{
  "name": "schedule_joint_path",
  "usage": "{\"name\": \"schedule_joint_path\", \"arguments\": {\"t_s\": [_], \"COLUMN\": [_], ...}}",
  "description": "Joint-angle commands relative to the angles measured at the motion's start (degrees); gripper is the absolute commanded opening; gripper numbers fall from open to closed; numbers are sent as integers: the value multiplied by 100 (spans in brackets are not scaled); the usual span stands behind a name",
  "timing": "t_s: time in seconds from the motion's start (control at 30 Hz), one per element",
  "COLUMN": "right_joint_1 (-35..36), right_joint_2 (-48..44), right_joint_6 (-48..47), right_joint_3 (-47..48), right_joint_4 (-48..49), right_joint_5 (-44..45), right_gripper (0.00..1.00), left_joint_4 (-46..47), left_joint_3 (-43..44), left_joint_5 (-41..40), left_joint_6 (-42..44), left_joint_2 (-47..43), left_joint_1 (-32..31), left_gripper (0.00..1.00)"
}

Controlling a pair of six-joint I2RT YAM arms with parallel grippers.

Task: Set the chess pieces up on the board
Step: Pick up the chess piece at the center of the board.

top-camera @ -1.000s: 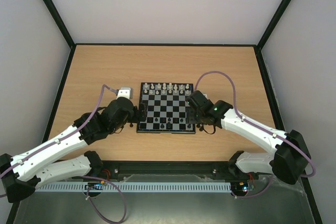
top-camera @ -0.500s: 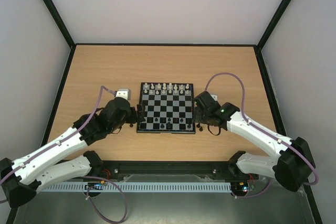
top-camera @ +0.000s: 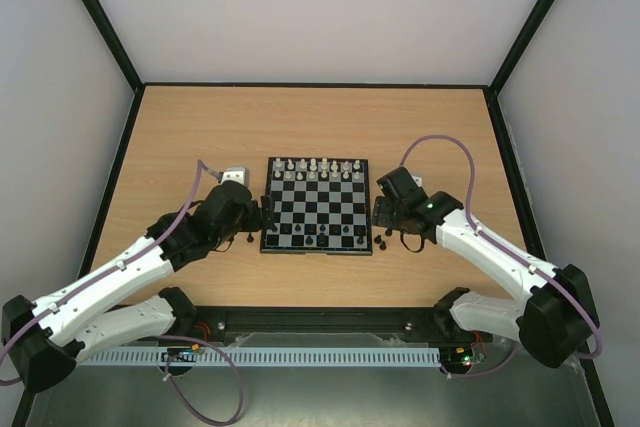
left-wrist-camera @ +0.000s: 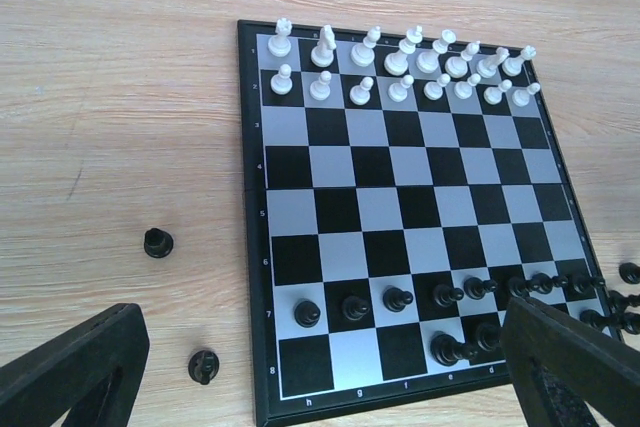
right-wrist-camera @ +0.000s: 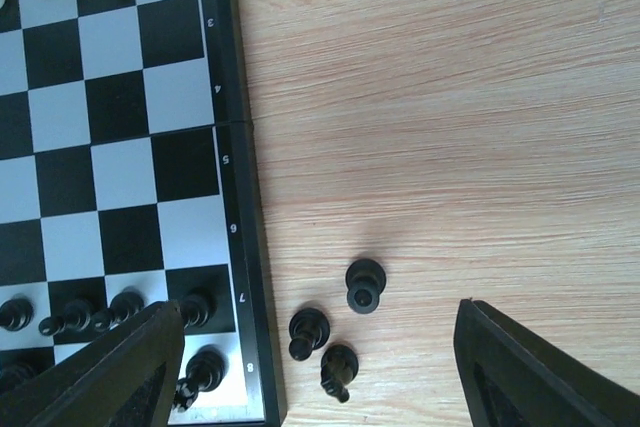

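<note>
A small chessboard [top-camera: 316, 205] with black and light-grey squares lies near the middle of a wooden desk [top-camera: 200, 127], between two robot arms. The white pieces [left-wrist-camera: 400, 62] fill the two far rows completely. On the near side, black pawns [left-wrist-camera: 398, 299] line row seven. Only a few black back-row pieces [left-wrist-camera: 445, 350] sit on row eight, and several squares there are bare, so the black side looks unfinished.

Two loose black pieces [left-wrist-camera: 158, 243] sit on the desk just left of the board. Three more black pieces [right-wrist-camera: 363, 285] cluster on the desk just off its near right corner, probably the ones yet to be placed.

The left fingers [left-wrist-camera: 70, 367] are spread wide and empty, poised above the board's near left edge. The right fingers [right-wrist-camera: 120, 367] are also apart and grasp nothing. They hang over the cluster of three, most likely lining up to pick one of them.
</note>
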Motion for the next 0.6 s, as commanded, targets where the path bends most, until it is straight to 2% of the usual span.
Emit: {"name": "schedule_joint_path", "arguments": {"t_s": [0.0, 0.23, 0.57], "right_joint_1": [-143, -221, -272], "right_joint_2": [163, 395, 665], "right_joint_6": [-109, -29, 79], "right_joint_3": [-99, -312, -679], "right_joint_4": [30, 277, 586], "right_joint_5": [-32, -28, -215], "right_gripper": [75, 68, 46], "left_joint_4": [136, 212, 334], "left_joint_3": [-114, -167, -284], "left_joint_5": [43, 137, 289], "left_joint_6": [-15, 24, 93], "left_joint_2": [69, 139, 158], "left_joint_1": [73, 152, 293], "left_gripper": [99, 100, 100]}}
